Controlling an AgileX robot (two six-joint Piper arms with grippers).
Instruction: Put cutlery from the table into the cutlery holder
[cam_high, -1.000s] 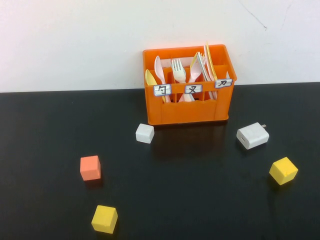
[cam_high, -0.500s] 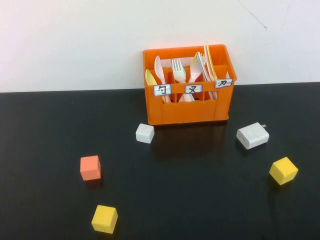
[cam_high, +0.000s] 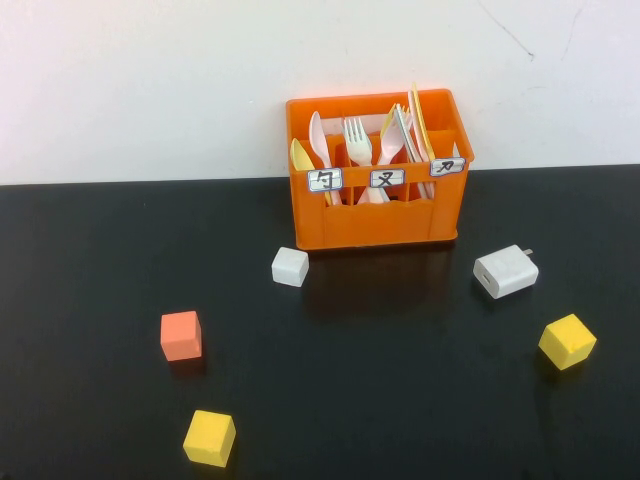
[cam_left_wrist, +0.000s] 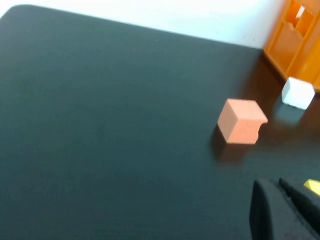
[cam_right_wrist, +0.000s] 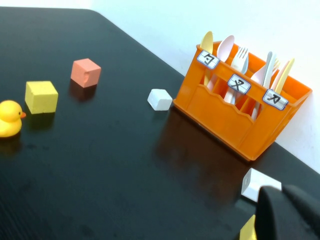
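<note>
Orange plastic cutlery holder (cam_high: 378, 170) upright at the far edge of the glossy black table (cam_high: 400, 380), against a white wall; three small white labels (cam_high: 386, 178) along its front. Inside, standing upright: a white spoon (cam_high: 318, 140) and a pale yellow utensil (cam_high: 301, 157) in the compartment on the robot's left, a white fork (cam_high: 357, 142) with a second pale utensil in the middle, pale yellow and white knives (cam_high: 415, 125) leaning in the right one. No fork or knife lying on the tabletop in the high view.

Near the holder's front left corner, apart from it, a small white cube (cam_high: 289, 266); nearer the robot on the left, an orange-pink cube (cam_high: 180, 335) and a yellow cube (cam_high: 209, 438). To the right, a white charger block (cam_high: 505, 271) and a second yellow cube (cam_high: 567, 341). A yellow toy duck (cam_right_wrist: 9, 118) beside a yellow cube, seen in the right wrist view only.

Neither arm in the high view. Left gripper (cam_left_wrist: 287, 210) a dark shape at the corner of its wrist view, above the table near the orange-pink cube, fingers pressed together. Right gripper (cam_right_wrist: 290, 210) likewise at the corner of its view, above the table near the charger block, fingers pressed together, pinching nothing.
</note>
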